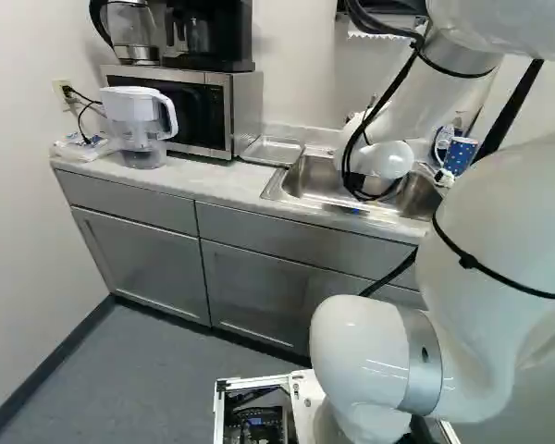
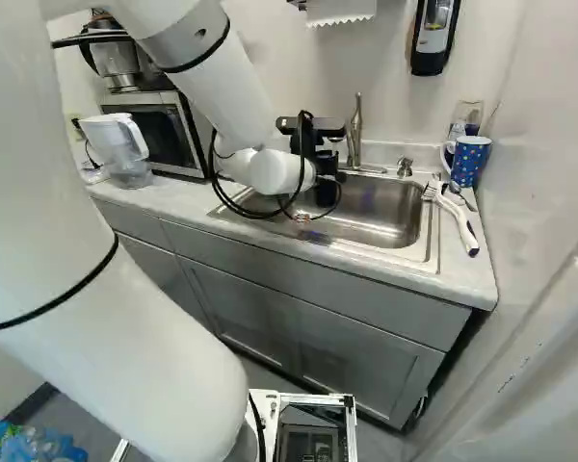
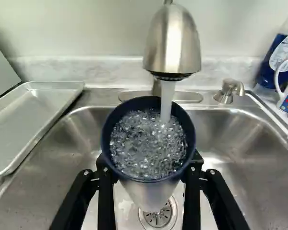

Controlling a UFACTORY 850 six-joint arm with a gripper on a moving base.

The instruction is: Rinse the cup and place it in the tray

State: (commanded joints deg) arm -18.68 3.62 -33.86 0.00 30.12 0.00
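Water (image 3: 167, 103) runs from the faucet (image 3: 174, 43) into the open mouth of the cup (image 3: 148, 186), where it churns and bubbles. Both sides of the cup are clamped by the pincer (image 2: 326, 191), which holds it over the sink (image 3: 249, 143), above the drain (image 3: 158, 216). Beside the sink, the metal tray (image 1: 271, 151) lies next to the microwave (image 1: 220, 113) on the worktop (image 1: 203, 182).

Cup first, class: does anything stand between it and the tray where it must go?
Only the sink's side lies between the cup and the tray; nothing else visible stands there. The faucet hangs over the cup's far side, so lifting straight up would probably hit it.
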